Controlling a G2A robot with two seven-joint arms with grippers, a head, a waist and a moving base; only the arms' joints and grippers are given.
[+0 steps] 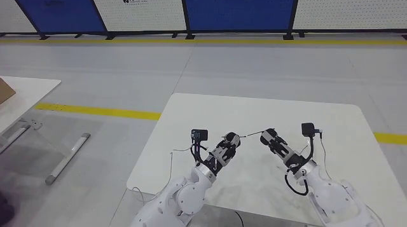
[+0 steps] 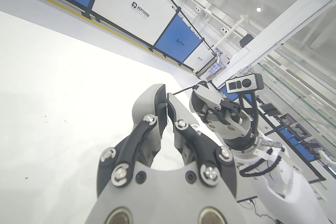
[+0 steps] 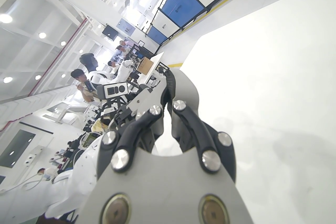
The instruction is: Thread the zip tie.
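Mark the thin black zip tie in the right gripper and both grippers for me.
Thin black plastic zip tie [image 2: 182, 90]: left wrist view, mid-strap between the grippers.
Left gripper [image 2: 165, 95]: left wrist view, between its shut fingers' tips.
Right gripper [image 3: 167, 75]: right wrist view, between its shut fingers' tips.

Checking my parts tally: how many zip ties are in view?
2. The left gripper and the right gripper are each shut on one zip tie, the near ends almost meeting, above the table. The grippers could hide another.
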